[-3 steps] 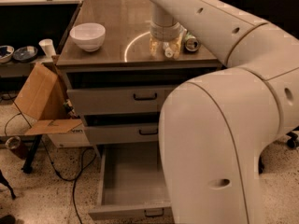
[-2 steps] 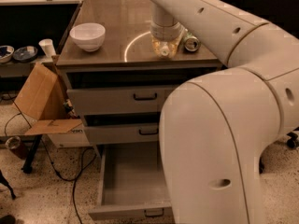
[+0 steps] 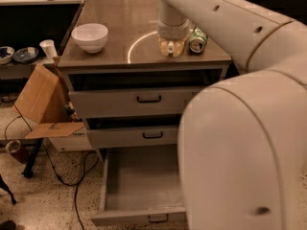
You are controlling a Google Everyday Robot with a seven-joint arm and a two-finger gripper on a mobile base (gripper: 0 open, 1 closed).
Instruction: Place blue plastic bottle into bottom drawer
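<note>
My gripper [image 3: 171,46] points down onto the cabinet top [image 3: 134,20], right of the middle, below the white wrist. A pale, clear shape right at the gripper looks like the blue plastic bottle [image 3: 171,48], lying on its side; the wrist hides most of it. A green drink can [image 3: 197,40] lies just to its right. The bottom drawer [image 3: 111,186] is pulled out wide and its inside is bare grey metal; its front with the dark handle [image 3: 157,218] is at the lower edge.
A white bowl [image 3: 89,36] sits at the cabinet top's left. The two upper drawers [image 3: 148,99] stand slightly ajar. My large white arm [image 3: 244,143] covers the right side. A cardboard box [image 3: 41,104], cables and a stand leg lie on the floor at left.
</note>
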